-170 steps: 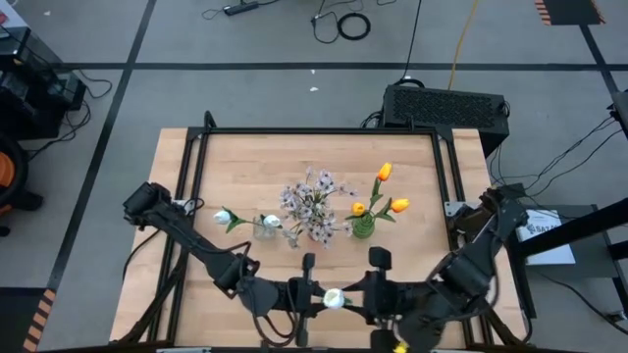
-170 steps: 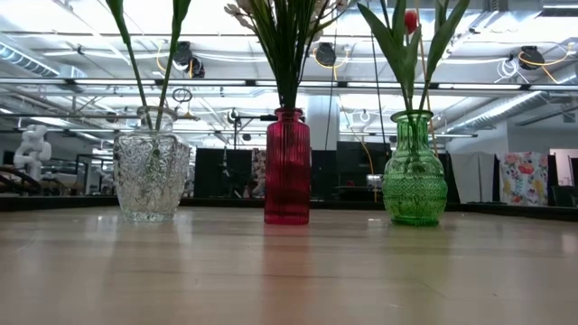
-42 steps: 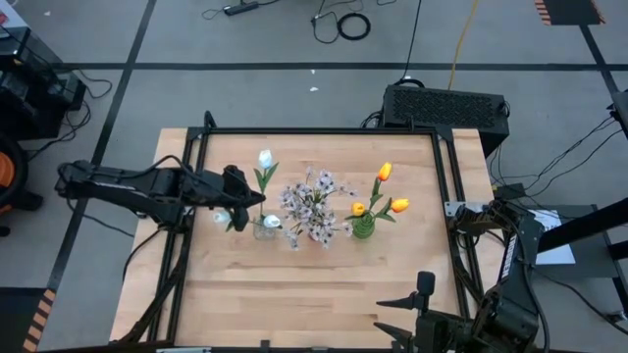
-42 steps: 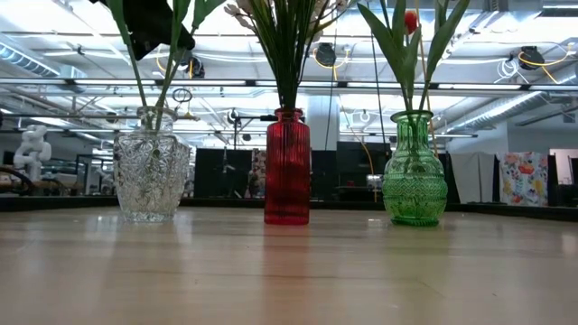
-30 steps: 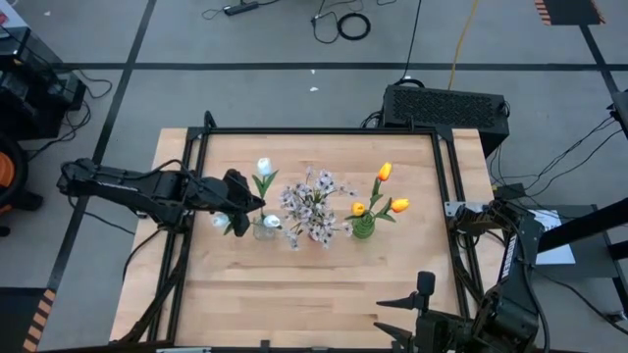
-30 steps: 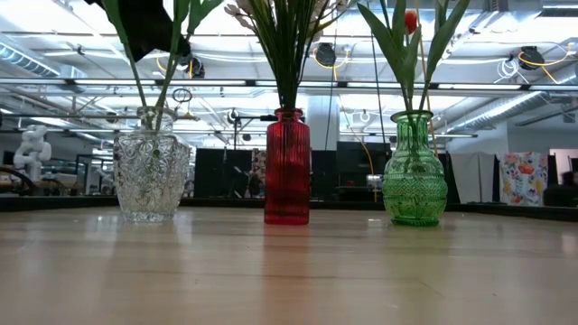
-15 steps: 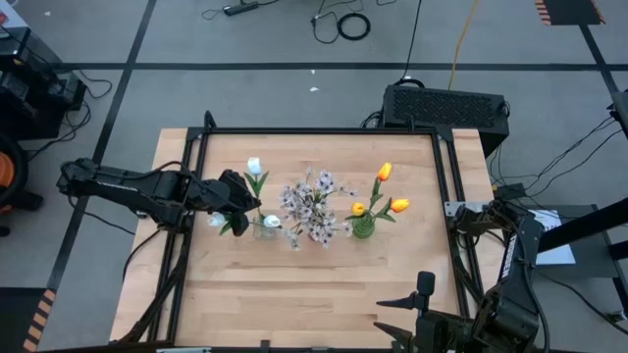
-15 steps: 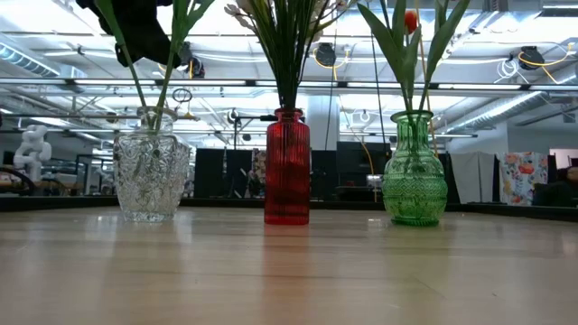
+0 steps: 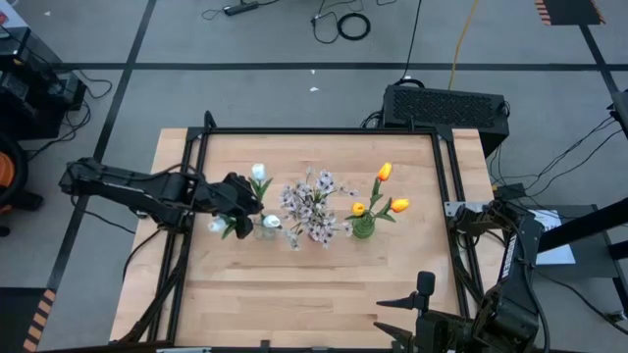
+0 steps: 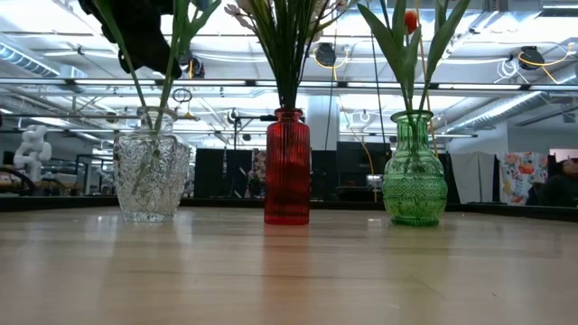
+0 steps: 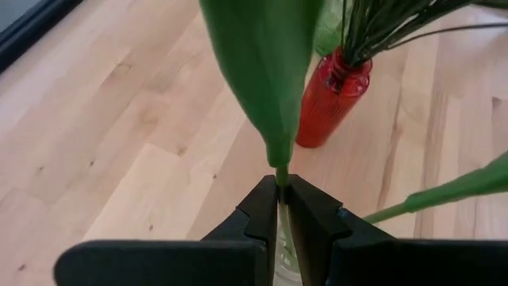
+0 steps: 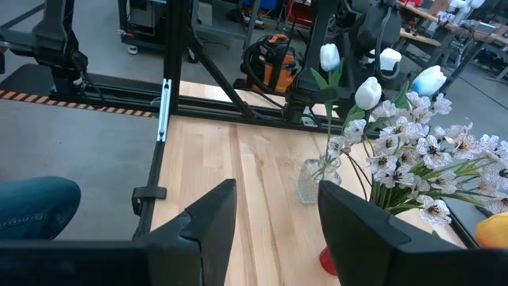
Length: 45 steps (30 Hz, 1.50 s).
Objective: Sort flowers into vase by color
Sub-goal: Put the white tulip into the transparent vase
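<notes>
On the pale wooden surface (image 9: 294,284) three vases stood in a row: a clear cut-glass vase (image 10: 150,175) at the left, a ribbed red glass vase (image 10: 287,167) in the middle and a green textured glass vase (image 10: 414,171) at the right. The left gripper (image 9: 241,196) hung over the clear vase, its fingers (image 11: 260,216) pinched together on the green stem of a white tulip (image 9: 258,173), with the stem's lower end down inside that vase. A second white tulip (image 9: 216,225) leaned out of the same vase toward the left. The spray of small pale pink-white blossoms (image 9: 312,206) filled the red vase, and the orange-yellow tulips (image 9: 384,172) stood in the green one. The right gripper (image 9: 423,304) waited high over the near edge of the surface, well apart from the vases, its fingers (image 12: 210,211) spread apart and holding nothing. No brand, label or writing could be read on the vases or the surface.
</notes>
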Each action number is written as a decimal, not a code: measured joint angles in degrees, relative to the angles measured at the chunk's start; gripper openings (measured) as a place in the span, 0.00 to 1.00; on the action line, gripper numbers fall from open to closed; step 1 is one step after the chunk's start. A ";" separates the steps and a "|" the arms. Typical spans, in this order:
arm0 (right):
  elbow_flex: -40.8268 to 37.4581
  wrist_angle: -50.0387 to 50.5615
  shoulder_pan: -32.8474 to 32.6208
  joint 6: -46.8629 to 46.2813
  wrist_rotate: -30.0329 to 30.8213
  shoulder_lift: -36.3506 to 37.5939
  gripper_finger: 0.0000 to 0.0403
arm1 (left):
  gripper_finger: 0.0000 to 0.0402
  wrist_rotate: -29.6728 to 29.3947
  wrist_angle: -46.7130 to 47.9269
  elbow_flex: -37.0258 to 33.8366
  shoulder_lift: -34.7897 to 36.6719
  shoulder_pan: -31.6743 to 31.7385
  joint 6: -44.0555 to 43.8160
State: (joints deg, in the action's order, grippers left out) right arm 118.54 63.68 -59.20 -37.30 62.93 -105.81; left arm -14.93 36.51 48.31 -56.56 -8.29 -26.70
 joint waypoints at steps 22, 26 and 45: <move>0.00 -0.01 0.00 0.00 0.00 -0.01 0.42 | 0.41 3.07 -1.13 0.41 1.91 0.02 -2.70; 0.00 0.00 0.00 0.04 -0.02 -0.01 0.42 | 0.46 2.16 -1.05 2.09 3.82 0.02 -2.29; 0.00 1.58 -0.01 0.54 0.20 -0.01 0.42 | 0.47 -1.18 -3.12 12.13 15.76 0.02 10.04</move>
State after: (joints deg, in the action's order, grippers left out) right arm 118.54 65.26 -59.21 -36.76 63.13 -105.82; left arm -16.11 33.40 60.45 -40.80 -8.27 -16.66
